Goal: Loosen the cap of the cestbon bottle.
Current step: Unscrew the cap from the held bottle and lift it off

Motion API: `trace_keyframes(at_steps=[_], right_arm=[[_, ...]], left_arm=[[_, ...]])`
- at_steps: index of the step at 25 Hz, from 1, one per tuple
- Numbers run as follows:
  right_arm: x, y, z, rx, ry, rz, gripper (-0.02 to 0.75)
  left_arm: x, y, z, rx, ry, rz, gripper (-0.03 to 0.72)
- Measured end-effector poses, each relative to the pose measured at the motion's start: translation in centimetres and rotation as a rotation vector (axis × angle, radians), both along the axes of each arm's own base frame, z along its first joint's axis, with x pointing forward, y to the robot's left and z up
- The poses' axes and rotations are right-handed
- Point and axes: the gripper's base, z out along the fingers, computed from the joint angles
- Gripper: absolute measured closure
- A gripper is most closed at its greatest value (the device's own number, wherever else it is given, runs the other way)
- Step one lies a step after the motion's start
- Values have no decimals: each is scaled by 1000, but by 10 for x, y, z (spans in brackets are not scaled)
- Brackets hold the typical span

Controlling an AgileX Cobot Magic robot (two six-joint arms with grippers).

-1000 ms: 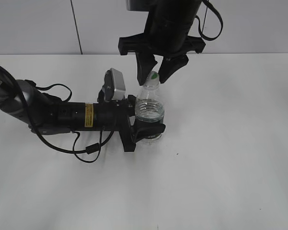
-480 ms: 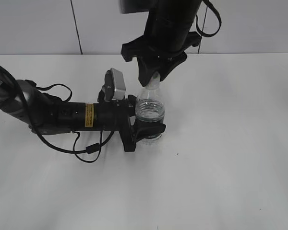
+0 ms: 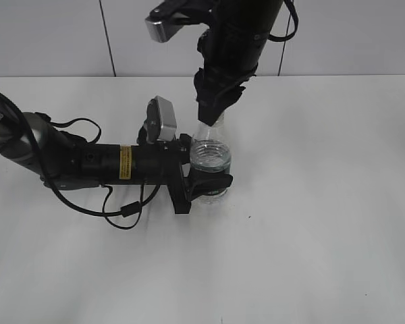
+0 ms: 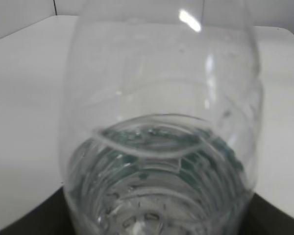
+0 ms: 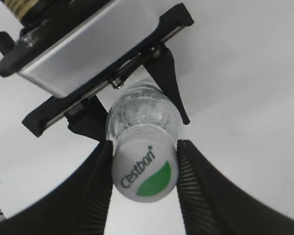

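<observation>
On the left, the left claw (image 3: 209,183) lies low on the white table (image 3: 324,202), reaching in sideways, its jaws clamped round the lower body of the bottle (image 3: 210,158). The bottle stands upright near the table's middle, partly filled with water. The left claw has not shifted over the last second; it works as the anchor.

To the right and above, the right claw (image 3: 214,115) comes straight down over the bottle's neck. A second ago its jaws stood spread either side of the cap (image 5: 146,168); now they have closed onto it, and the wrist has turned, the silver camera block swinging round to the upper left. In the right wrist view both ribbed fingers (image 5: 94,181) press against the white cap's rim. So the grip is made and the twist looks already begun, though whether the cap has actually slipped on its thread cannot be told.

In the exterior view the cap is hidden behind the dark fingers. The left wrist view shows only blurred clear plastic and water, and the label band is mostly covered by the left claw.
</observation>
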Motion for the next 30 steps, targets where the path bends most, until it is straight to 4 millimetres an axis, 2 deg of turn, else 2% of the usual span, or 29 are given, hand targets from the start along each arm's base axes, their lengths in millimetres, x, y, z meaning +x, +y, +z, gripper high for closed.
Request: trace_keyframes(at_steps=[19, 30], right_arm=[[0, -1, 2, -79, -164, 584, 435], [0, 0, 2, -84, -175, 624, 436]], left_arm=[[0, 0, 0, 8, -6, -12, 283], [0, 0, 0, 10, -8, -15, 283]])
